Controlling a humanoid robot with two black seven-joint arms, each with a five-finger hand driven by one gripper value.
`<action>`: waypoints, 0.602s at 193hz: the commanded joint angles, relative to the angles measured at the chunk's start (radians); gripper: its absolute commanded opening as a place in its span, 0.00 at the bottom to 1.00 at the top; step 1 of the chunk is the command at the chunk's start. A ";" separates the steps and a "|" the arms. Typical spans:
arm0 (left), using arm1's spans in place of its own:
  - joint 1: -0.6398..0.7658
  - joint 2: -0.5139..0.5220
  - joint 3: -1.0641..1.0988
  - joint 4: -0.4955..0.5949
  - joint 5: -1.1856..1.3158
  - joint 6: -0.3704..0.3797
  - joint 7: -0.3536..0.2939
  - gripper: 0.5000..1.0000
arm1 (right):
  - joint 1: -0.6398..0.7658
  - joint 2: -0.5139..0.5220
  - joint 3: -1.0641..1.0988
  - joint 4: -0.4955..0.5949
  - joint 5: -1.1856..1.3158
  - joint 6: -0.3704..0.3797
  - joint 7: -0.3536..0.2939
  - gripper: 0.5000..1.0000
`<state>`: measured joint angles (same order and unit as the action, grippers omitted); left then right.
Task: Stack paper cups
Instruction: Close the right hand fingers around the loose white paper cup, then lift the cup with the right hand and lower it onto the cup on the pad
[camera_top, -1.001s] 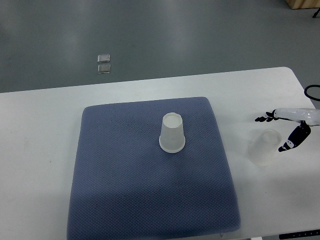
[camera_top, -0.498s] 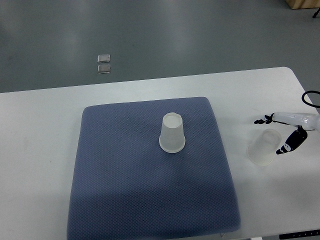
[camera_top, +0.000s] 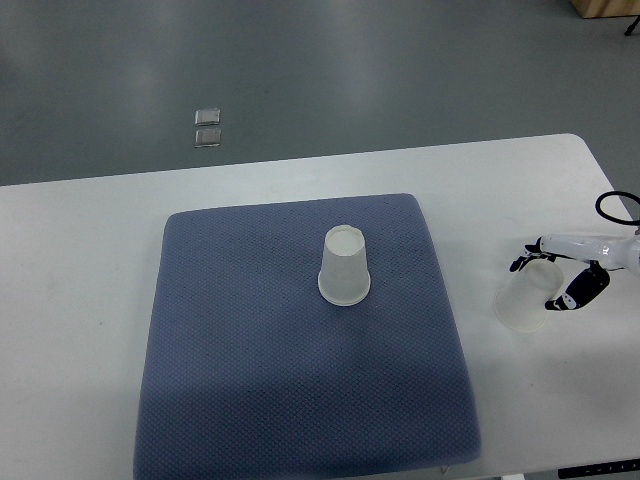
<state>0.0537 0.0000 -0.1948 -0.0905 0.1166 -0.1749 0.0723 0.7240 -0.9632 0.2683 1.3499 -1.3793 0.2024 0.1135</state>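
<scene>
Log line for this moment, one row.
right hand: open around translucent upside-down paper cup on table | white upside-down paper cup on blue mat: untouched | stacking: not done

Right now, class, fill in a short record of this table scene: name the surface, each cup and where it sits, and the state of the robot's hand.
surface: white table with blue-grey textured mat
cup one: white paper cup, upside down, near the mat's middle
cup two: translucent white cup, on bare table right of the mat
right hand: fingers spread either side of cup two, grasp not confirmed
left hand: not in view
stacking: not yet done
</scene>
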 joint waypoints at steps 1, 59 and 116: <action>0.000 0.000 0.000 0.000 0.000 0.000 0.000 1.00 | 0.002 0.000 0.000 0.000 0.000 0.000 0.002 0.45; 0.000 0.000 0.000 0.000 0.000 0.000 0.000 1.00 | 0.025 -0.005 0.023 -0.001 0.008 0.009 0.011 0.40; 0.000 0.000 0.000 0.000 0.000 0.000 0.000 1.00 | 0.255 0.003 0.031 0.000 0.118 0.150 0.057 0.41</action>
<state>0.0537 0.0000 -0.1948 -0.0905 0.1166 -0.1749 0.0722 0.8896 -0.9671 0.2976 1.3491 -1.3228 0.2941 0.1602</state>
